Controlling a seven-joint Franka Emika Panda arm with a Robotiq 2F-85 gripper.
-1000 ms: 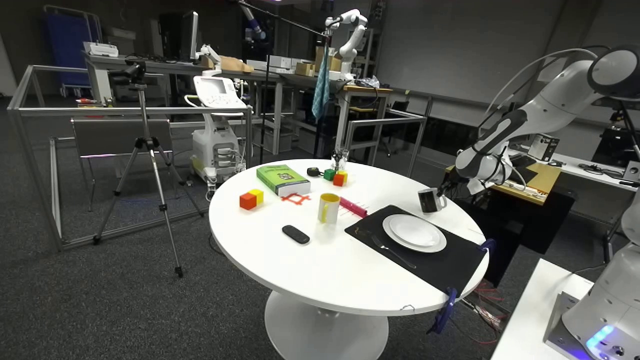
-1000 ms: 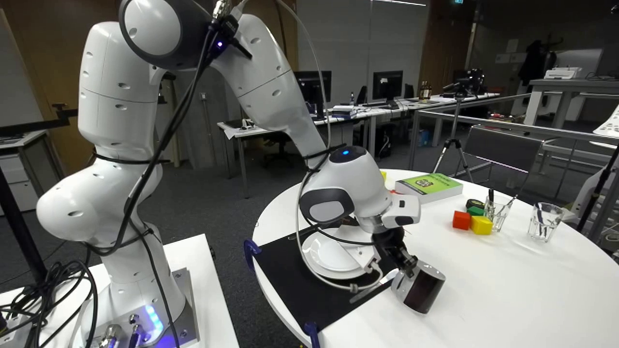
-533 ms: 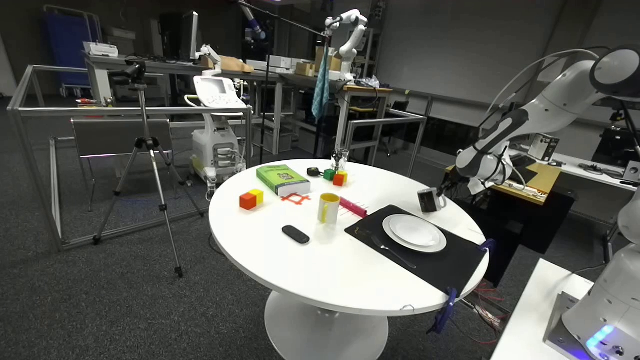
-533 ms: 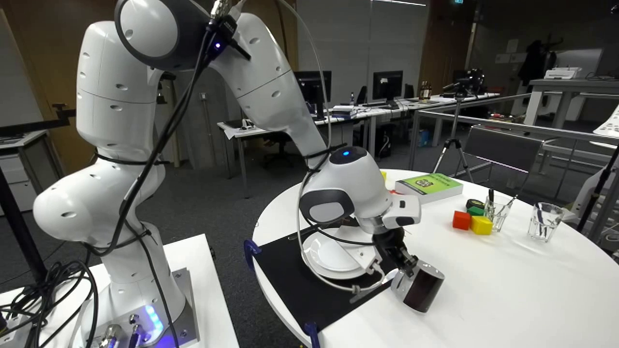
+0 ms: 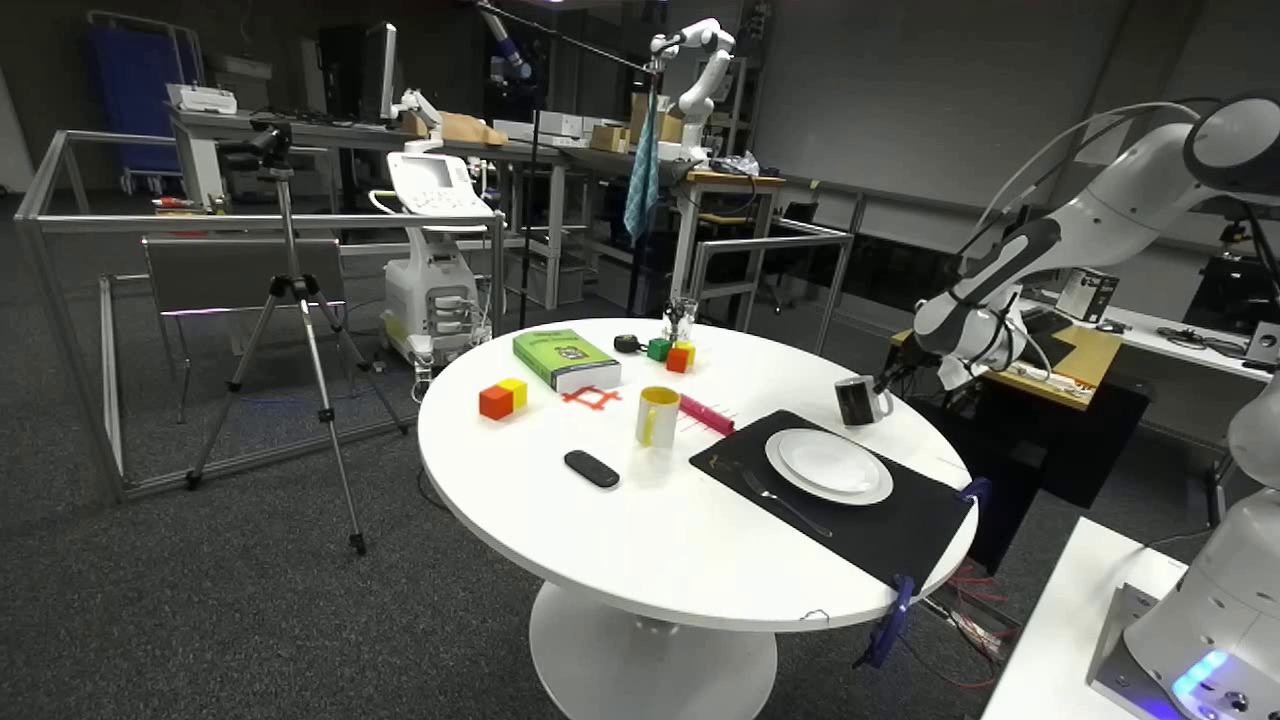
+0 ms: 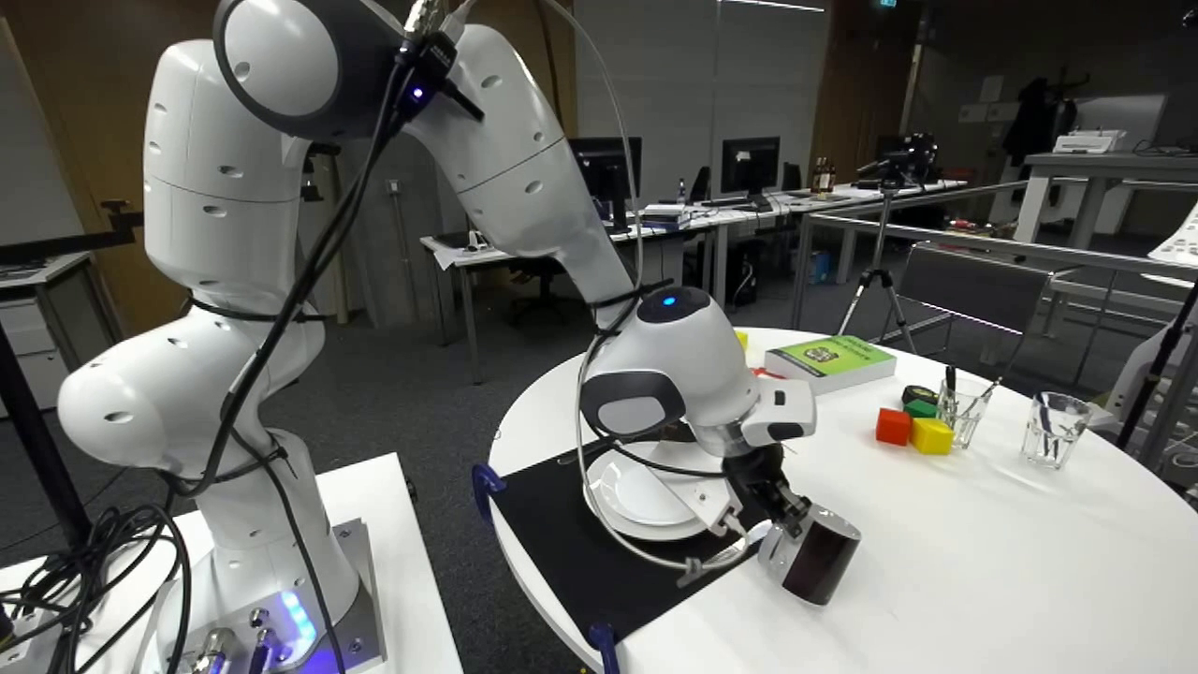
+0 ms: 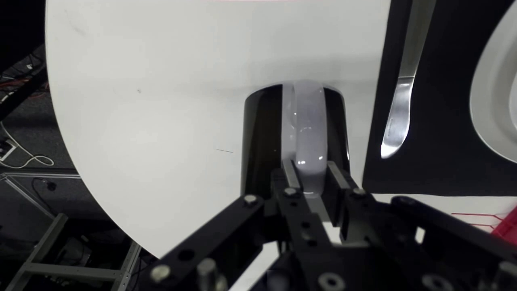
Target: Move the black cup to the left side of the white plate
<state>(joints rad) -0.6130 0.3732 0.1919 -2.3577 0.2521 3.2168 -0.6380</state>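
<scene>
In both exterior views the black cup leans to one side, past the edge of the black placemat. Whether its base touches the table cannot be told. My gripper is shut on the cup's pale handle, one finger on each side of it; the dark cup wall lies just beyond the fingertips. Seen from outside, the gripper reaches the cup from the arm's side. The white plate rests on the placemat with a smaller plate on top. The arm partly covers this plate in an exterior view.
A knife lies on the placemat between cup and plate, and a fork on the plate's far side. A pale cup, a pink bar, blocks, a green book and glasses share the table.
The arm's elbow and shoulder links have shifted slightly leftward in an exterior view. Cup and gripper have stayed almost in place, the handle still gripped.
</scene>
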